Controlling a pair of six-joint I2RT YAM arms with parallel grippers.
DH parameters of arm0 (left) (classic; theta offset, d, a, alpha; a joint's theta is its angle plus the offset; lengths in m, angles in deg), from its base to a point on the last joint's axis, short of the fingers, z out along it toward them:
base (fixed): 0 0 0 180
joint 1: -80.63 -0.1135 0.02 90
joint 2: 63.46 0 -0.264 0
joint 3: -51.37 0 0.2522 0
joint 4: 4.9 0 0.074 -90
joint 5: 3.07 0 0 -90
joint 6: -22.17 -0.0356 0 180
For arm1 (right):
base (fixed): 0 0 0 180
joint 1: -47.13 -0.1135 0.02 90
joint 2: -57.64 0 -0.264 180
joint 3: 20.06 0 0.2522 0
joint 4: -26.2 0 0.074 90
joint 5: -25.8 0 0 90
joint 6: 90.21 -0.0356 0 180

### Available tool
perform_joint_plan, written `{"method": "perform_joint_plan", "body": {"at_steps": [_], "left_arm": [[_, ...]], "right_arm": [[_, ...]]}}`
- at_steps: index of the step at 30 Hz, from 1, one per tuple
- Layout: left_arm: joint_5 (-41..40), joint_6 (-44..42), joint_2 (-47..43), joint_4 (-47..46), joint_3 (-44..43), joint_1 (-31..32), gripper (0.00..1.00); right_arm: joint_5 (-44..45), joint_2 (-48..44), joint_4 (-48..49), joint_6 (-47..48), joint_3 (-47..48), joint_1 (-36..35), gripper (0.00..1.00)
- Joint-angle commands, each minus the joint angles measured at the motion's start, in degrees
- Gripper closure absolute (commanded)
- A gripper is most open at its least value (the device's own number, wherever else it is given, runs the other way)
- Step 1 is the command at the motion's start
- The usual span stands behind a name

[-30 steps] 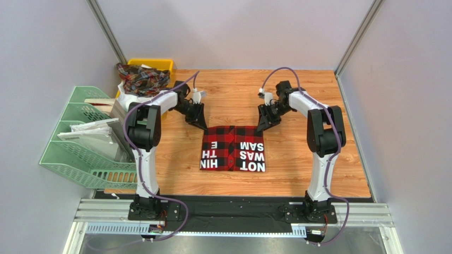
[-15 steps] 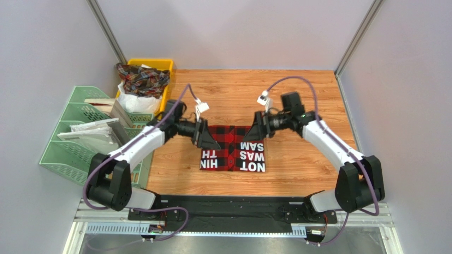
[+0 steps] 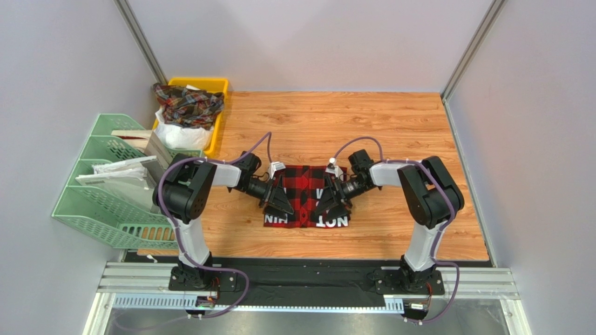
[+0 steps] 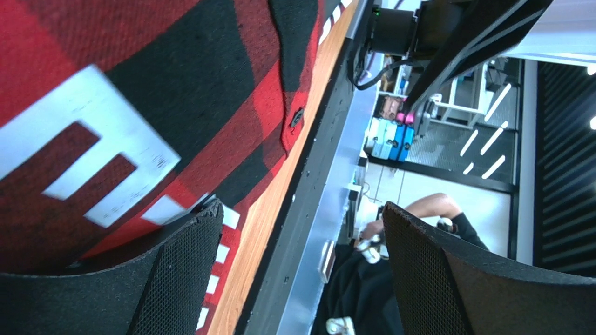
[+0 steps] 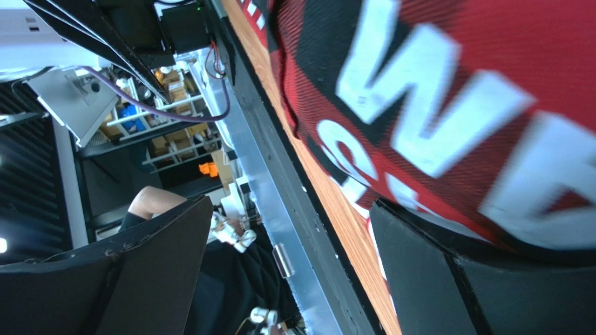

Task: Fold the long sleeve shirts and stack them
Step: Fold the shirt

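Green mesh file rack (image 3: 91, 202) at the far left of the top view, one in number, holding papers. Just right of it and higher, toward the upper left of the frame, one yellow bin (image 3: 199, 82) with one dark plaid shirt (image 3: 187, 101) heaped on a white bundle (image 3: 180, 136); unfolded by the look of it, so judged as waiting its turn.

Further right, left gripper (image 3: 280, 204) low over the left near part of the red-and-black shirt (image 3: 304, 183), spread wide, gripping nothing; one finger on or just above the cloth in the wrist view, cannot tell which. At centre frame, that one red-and-black shirt, folded to a near square with white lettering up, lying flat on the wooden bench (image 3: 392, 125). Right of centre, right gripper (image 3: 327, 204) likewise wide apart and empty, low over the shirt's right near part. Two grippers, then, and two shirts in sight.

Judged step: folding of the red-and-black shirt, nearly or fully done, both grippers free of it. Next move, as a guess: either close on the near edge at both corners together for one more fold, or carry the packet to a stacking spot. Either way, calls for even pinches through all layers so as not to drag the fold open.
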Motion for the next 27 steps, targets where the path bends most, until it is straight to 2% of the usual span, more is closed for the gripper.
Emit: {"method": "perform_joint_plan", "body": {"at_steps": [1, 3, 6, 7, 9, 10, 13, 17, 20, 24, 27], "left_arm": [[-4.09, -9.07, -6.17, 8.07, 0.11, -0.72, 0.14], [-3.73, -15.57, -11.34, 14.66, -3.29, -0.54, 0.18], [-6.01, -19.28, -15.84, 16.18, -10.14, -0.98, 0.18], [-8.28, -18.33, -15.85, 12.43, -11.65, -0.98, 0.18], [-10.31, -14.39, -12.11, 9.07, -17.69, -1.24, 0.22], [-10.67, -12.62, -9.64, 8.01, -20.26, -1.33, 0.24], [-13.38, -8.74, 0.38, 10.01, -29.49, -1.94, 0.31], [-18.93, -10.49, 7.60, 14.41, -34.60, -2.39, 0.36], [-22.97, -11.99, 10.33, 17.40, -34.26, -2.39, 0.44], [-26.75, -14.62, 11.04, 21.61, -30.14, -1.34, 0.55], [-26.67, -18.49, 9.47, 26.54, -25.50, 3.13, 0.60]], "right_arm": [[12.96, -1.48, -12.33, 11.95, 5.88, 4.13, 0.07], [15.17, -6.57, -17.15, 14.84, 9.49, 4.66, 0.11], [19.04, -11.77, -13.87, 11.63, 15.21, 4.40, 0.18], [20.96, -11.86, -12.54, 8.65, 16.44, 4.22, 0.28], [20.90, -8.55, -9.90, 6.34, 20.57, 4.04, 0.39], [20.81, -6.70, -9.97, 5.20, 22.15, 3.96, 0.47], [22.55, 0.43, -10.59, 4.93, 25.15, 4.04, 0.62], [25.11, 6.67, -10.68, 7.37, 22.96, 4.39, 0.66], [28.80, 10.63, -11.03, 9.05, 25.32, 4.92, 0.68], [35.04, 15.64, -13.39, 15.01, 33.65, 4.49, 0.68], [39.43, 20.03, -15.94, 18.01, 43.15, 1.68, 0.66]]}}
